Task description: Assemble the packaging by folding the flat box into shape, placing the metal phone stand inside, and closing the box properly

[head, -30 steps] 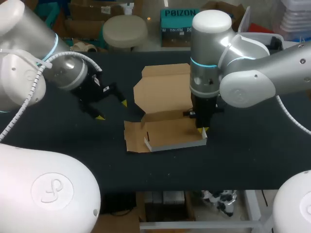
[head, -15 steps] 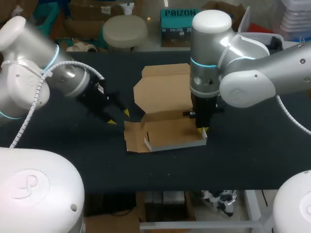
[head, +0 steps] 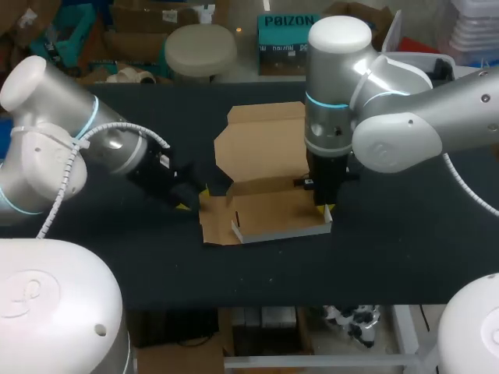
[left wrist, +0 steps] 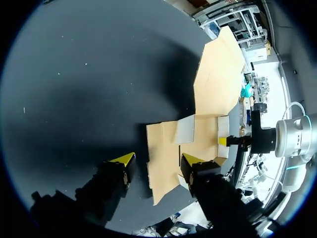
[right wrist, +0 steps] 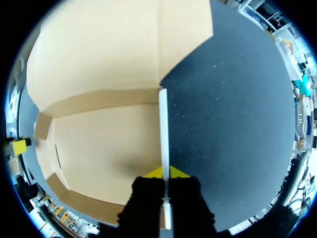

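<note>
Left tool: our left tool point(head: 193, 198) point(left wrist: 157, 159) is spread. One finger is over the dark surface point(head: 390, 234) and the other over the cardboard, so the outer edge of the left flap point(head: 214, 220) point(left wrist: 162, 163) lies between them, ungripped.
Right tool: our right tool point(head: 322, 209) point(right wrist: 166, 172) is pinching the upright side wall point(head: 328, 219) point(right wrist: 163, 124) of the box point(head: 269, 210), a yellow tip on each face.
Box: it sits mid-surface and half formed, with the front wall point(head: 281, 231) raised and the lid panel point(head: 257, 144) lying open behind.
Metal phone stand: we find it in no view.
Risk, sliding: if the left tool pushes on the flap instead of getting under it, we think the whole box could slide towards the right arm, and the thin pinched wall could crease or tear.
Risk, grip: the right tool holds the wall only near its top edge, so a sideways tug may pull it free and let the wall drop.
Risk, flap: a finger that lands on top of the flap would press it flat rather than lift it.
Edges: the flap's free edge faces our left arm, and the lid's far edge lies well inside the surface.
Open room: bare surface lies to the left of the flap, in front of the front wall and to the right of the pinched wall. Between the two tools the box leaves us little space.
</note>
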`<state>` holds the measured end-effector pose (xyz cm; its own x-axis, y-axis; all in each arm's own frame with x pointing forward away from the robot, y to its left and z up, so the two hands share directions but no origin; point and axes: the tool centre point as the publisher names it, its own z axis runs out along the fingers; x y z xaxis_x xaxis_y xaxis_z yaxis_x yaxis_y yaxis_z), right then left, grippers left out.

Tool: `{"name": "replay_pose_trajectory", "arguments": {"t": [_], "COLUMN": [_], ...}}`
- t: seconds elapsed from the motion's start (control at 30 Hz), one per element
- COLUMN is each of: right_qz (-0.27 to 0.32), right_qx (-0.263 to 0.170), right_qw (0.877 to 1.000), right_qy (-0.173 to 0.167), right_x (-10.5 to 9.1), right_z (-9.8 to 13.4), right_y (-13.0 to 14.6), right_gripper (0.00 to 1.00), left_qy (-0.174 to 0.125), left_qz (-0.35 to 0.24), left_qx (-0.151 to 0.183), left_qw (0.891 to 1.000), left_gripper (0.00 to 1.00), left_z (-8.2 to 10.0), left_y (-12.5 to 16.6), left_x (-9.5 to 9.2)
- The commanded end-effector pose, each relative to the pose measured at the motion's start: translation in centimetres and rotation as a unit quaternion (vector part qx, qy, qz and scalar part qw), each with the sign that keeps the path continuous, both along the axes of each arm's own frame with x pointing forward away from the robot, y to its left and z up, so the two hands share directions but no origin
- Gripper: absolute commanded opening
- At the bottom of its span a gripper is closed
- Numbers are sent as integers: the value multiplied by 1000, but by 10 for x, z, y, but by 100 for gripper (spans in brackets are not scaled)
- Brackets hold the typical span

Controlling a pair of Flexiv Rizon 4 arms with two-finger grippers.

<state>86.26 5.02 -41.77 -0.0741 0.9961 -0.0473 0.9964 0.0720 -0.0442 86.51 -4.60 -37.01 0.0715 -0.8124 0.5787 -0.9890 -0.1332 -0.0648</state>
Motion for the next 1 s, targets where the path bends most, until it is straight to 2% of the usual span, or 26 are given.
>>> {"name": "replay_pose_trajectory", "arguments": {"t": [0.03,0.27,0.53,0.67,0.8,0.9,1.0], "right_qz": [0,0,0,0,0,0,0], "right_qx": [-2,-2,-2,-2,-2,-2,-2], "right_qw": [1000,1000,1000,1000,1000,1000,1000], "right_qy": [2,2,2,2,2,2,2], "right_x": [2,2,2,2,2,2,2], "right_z": [0,0,0,0,0,0,0], "right_y": [1,1,1,1,1,1,1], "right_gripper": [0,0,0,0,0,0,0], "left_qy": [-6,-13,-16,-13,-10,-11,-12], "left_qz": [-3,-15,-27,-30,-30,-31,-27], "left_qx": [-10,-18,-34,-36,-40,-40,-33], "left_qw": [1000,1000,999,999,999,999,999], "left_gripper": [50,48,37,35,24,0,0], "left_z": [-11,-22,-27,-30,-32,-31,-28], "left_y": [2,-2,-12,-17,-20,-22,-24], "left_x": [0,-2,-5,-5,-5,-7,-7]}}
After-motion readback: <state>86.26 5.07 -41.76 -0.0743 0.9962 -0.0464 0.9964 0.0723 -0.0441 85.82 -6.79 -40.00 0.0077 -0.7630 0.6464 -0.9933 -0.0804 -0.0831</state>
